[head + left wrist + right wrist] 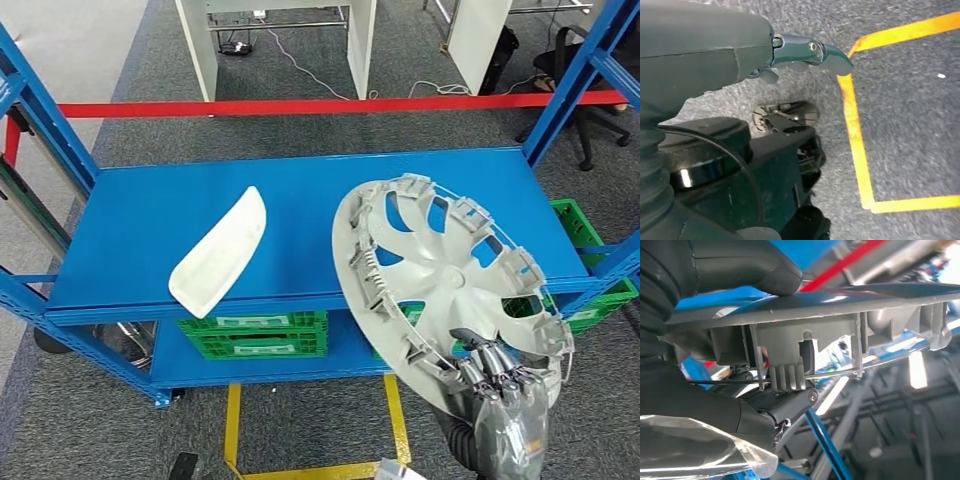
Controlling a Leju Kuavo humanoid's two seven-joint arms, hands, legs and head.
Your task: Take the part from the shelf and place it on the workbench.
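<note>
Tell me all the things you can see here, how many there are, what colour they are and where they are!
Wheel cover: one, silver-grey, tilted over the right end of the shelf, held at its near rim.
Curved panel: one, white, lying on the left part of the shelf's top board.
Shelf: one, blue, in front of the robot.
Crates: at least two, green, on the shelf's lower level.
Red tape: one strip, red, stretched behind the shelf.
Floor lines: yellow, on the grey carpet below.
Office chair: one, black, far right behind the shelf.
Right hand: one, grey and dark, gripping the wheel cover's near rim.
Left hand: one, dark grey, hanging above the floor, holding nothing.
</note>
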